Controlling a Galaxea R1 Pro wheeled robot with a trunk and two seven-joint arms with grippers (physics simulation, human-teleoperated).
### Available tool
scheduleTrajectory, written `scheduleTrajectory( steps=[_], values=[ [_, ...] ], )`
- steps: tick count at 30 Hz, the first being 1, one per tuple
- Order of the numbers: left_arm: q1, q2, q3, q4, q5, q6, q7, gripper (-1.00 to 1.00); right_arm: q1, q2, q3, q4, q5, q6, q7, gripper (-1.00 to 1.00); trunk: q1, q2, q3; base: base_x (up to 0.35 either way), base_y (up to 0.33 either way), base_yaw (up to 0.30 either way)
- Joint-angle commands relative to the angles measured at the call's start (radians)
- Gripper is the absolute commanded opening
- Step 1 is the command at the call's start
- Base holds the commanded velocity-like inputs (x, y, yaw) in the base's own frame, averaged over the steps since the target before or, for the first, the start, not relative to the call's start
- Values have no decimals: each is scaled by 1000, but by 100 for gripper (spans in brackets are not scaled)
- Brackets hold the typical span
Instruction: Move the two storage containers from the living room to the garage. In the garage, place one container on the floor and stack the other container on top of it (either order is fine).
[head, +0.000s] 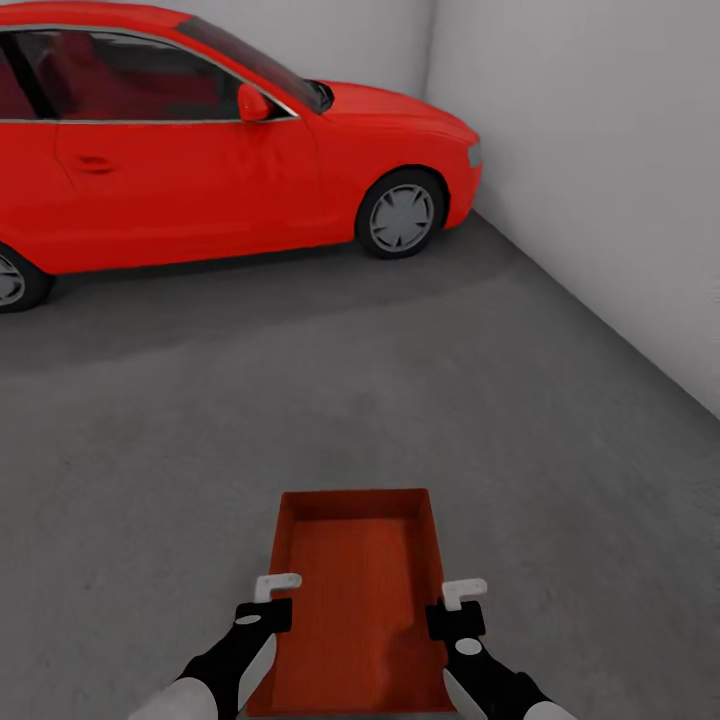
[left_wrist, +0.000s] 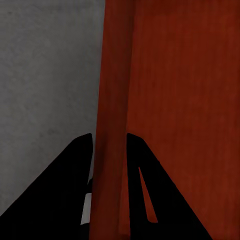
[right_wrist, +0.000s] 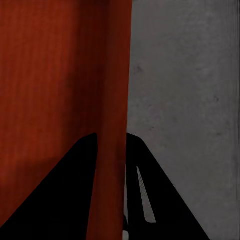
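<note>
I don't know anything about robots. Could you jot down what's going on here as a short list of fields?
Place: garage with grey concrete floor and white walls
Carried item: one red-orange bin, empty, held out in front of the robot
Left end effector: fingers either side of the bin's left wall, shut on it
Right end effector: fingers either side of the bin's right wall, shut on it
Bin and floor: cannot tell whether the bin touches the floor
Nearby: red car parked ahead to the left
</note>
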Motion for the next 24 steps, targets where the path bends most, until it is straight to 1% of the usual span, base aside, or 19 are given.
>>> scheduleTrajectory(
  steps=[1,24],
  values=[
    [0,1,33,-1,2,8,13,-100,-1,-10,-15,-2,9,-8,-78,-100,1,-1,-1,321,0,-298],
    [0,1,33,-1,2,8,13,-100,-1,-10,-16,-2,8,-8,-78,-100,1,-1,-1,321,0,-299]
  ],
)
